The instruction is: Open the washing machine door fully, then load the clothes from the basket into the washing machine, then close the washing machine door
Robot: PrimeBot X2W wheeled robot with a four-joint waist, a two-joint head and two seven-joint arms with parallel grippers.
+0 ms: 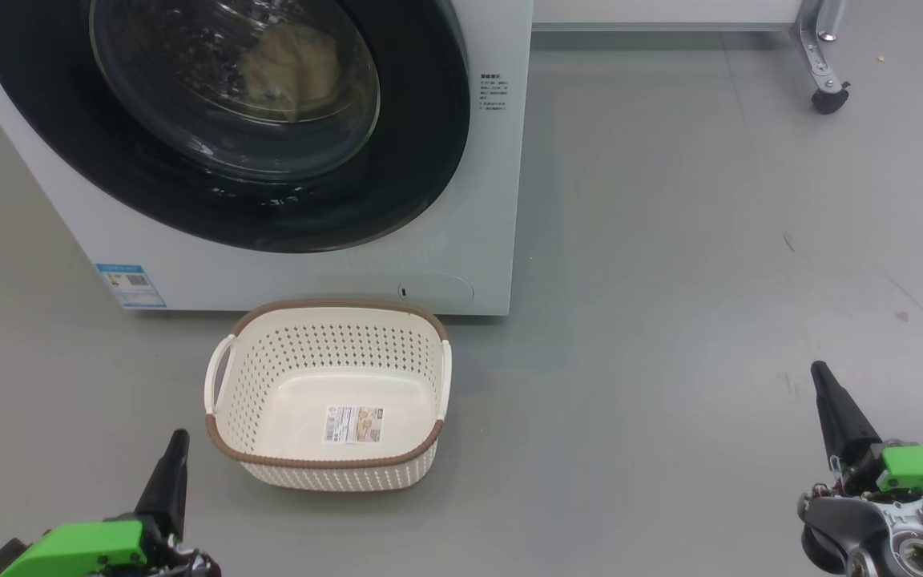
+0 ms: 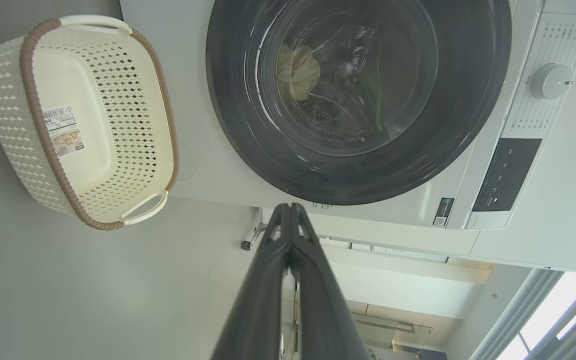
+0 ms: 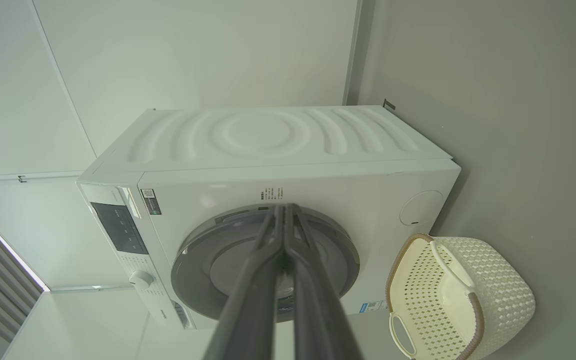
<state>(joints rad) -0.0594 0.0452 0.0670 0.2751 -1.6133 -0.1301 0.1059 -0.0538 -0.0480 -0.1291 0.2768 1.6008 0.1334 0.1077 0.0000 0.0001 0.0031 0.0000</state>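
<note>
Basket: on the floor, just before the washer.
Clothes: in the washer, behind the door.
Caster: behind, far right of washer.

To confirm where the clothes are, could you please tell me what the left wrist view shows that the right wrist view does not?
Left wrist view adds the clothes inside the washing machine and the label on the basket floor. Right wrist view adds the machine's ribbed side panel. Both show the washing machine door shut and the basket empty.
</note>
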